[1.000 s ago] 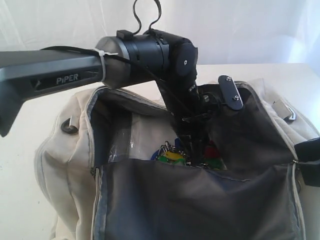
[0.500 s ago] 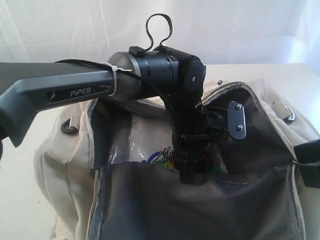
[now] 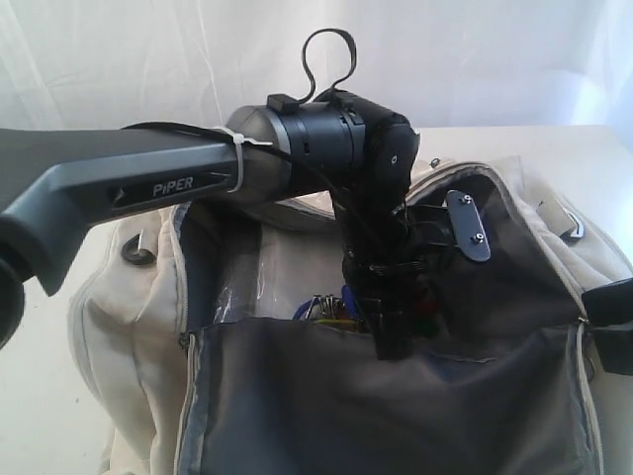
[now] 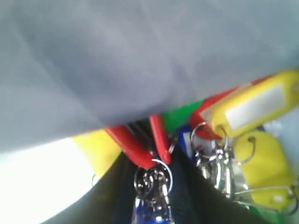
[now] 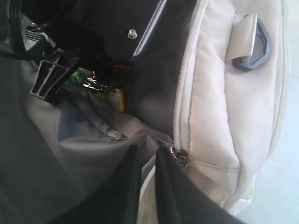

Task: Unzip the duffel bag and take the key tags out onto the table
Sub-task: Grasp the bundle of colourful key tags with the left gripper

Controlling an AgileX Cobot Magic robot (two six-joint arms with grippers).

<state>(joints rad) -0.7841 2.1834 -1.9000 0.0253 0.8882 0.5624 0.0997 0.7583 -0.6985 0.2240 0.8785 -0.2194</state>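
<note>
The cream duffel bag [image 3: 129, 327] lies open on the white table [image 3: 40, 297], its dark grey lining folded forward. My left gripper [image 3: 393, 341] reaches down into the opening. In the left wrist view it [image 4: 156, 196] is shut on the metal rings of the key tags [image 4: 254, 105], and red, yellow, green and blue tags fan out under the lining. A few tags [image 3: 326, 309] show beside the fingers. My right gripper [image 3: 608, 332] sits at the bag's right end, shut [image 5: 152, 186] on the bag's edge by the zipper pull [image 5: 177, 156]. The tags [image 5: 112, 93] also show there.
The left arm's long grey link [image 3: 119, 183] spans the left side above the bag. A grey D-ring [image 5: 254, 44] hangs on the bag's outer side, and a metal buckle [image 3: 572, 226] lies at the right. A white curtain [image 3: 495, 59] closes the back.
The left wrist has shifted right and the gripper has sunk deeper into the bag. Fewer tags show past the lining's edge. The right gripper has not moved.
</note>
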